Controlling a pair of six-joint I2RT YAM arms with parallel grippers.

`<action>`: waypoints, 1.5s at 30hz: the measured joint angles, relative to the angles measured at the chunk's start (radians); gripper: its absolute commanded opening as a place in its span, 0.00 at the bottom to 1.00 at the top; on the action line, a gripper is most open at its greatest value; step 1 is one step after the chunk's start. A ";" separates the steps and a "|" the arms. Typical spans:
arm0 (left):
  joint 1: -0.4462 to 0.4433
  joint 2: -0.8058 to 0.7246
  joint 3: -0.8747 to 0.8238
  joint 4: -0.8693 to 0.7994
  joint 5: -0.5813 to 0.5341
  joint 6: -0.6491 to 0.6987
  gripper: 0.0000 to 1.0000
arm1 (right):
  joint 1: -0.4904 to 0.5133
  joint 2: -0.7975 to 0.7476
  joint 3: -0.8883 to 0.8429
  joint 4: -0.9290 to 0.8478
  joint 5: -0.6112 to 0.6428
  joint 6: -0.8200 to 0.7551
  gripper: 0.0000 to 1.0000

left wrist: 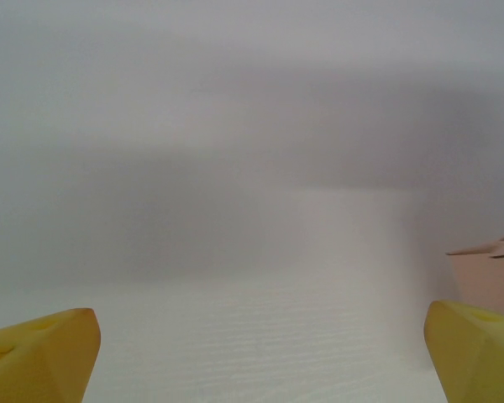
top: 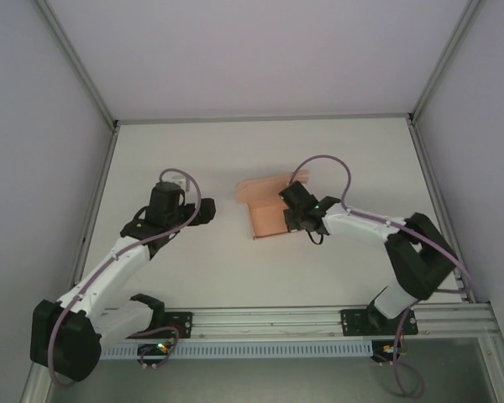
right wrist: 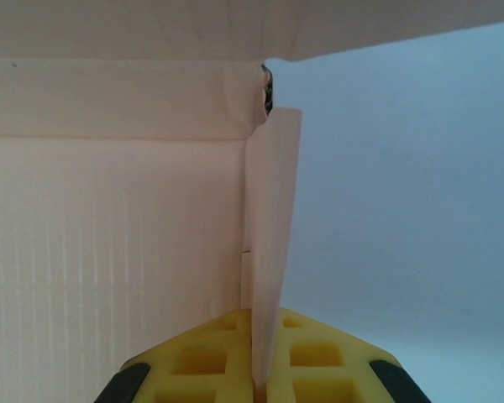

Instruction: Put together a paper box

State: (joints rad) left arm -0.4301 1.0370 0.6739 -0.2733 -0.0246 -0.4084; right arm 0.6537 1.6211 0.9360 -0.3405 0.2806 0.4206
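Bright, soft and even from above over the white matte table (top: 235, 269); faint, diffuse shadows. Hazy at left wrist, blurring yellow wedge-shaped fingertips (left wrist: 42, 357). Bleaches the salmon-pink thin card box (right wrist: 109, 252) near white at right wrist.

no readable text, labels, or numbers

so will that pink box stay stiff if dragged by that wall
Probably floppy: the paper box is thin card, pinched by one sheet-thin wall in the right gripper. Likely light, so it may slide easily.
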 measured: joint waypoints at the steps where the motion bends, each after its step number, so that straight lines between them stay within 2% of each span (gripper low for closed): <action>1: 0.000 0.002 -0.001 -0.005 0.000 -0.003 1.00 | 0.002 0.025 0.003 0.001 0.002 0.000 0.07; 7: 0.000 0.015 -0.001 -0.010 0.001 -0.004 1.00 | 0.005 0.103 0.011 -0.001 0.013 -0.005 0.24; 17: 0.000 0.015 -0.002 -0.010 0.021 -0.004 1.00 | 0.005 0.026 0.029 0.002 0.001 -0.022 0.50; 24: 0.000 0.024 -0.002 -0.010 0.033 -0.004 1.00 | 0.002 -0.012 0.028 0.000 0.000 -0.038 0.55; 28: 0.000 0.024 -0.002 -0.010 0.048 -0.003 1.00 | -0.015 -0.011 0.025 0.002 -0.038 -0.060 0.54; 30: 0.000 0.024 -0.002 -0.010 0.055 -0.003 1.00 | -0.029 -0.002 0.025 0.005 -0.057 -0.070 0.49; 37: 0.000 0.031 -0.002 -0.009 0.071 0.001 1.00 | -0.072 0.076 0.026 0.006 -0.114 -0.090 0.48; 39: 0.000 0.031 -0.002 -0.006 0.073 0.002 1.00 | -0.076 0.089 0.026 0.006 -0.129 -0.096 0.42; 43: 0.000 0.032 -0.002 -0.003 0.074 0.008 1.00 | -0.080 0.107 0.029 0.007 -0.140 -0.104 0.40; 45: 0.000 0.036 -0.002 -0.003 0.074 0.011 1.00 | -0.083 0.115 0.037 0.007 -0.142 -0.104 0.34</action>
State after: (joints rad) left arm -0.4301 1.0729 0.6724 -0.2768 0.0490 -0.3977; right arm 0.5705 1.7363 0.9726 -0.3336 0.1390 0.3164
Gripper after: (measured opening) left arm 0.997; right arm 0.390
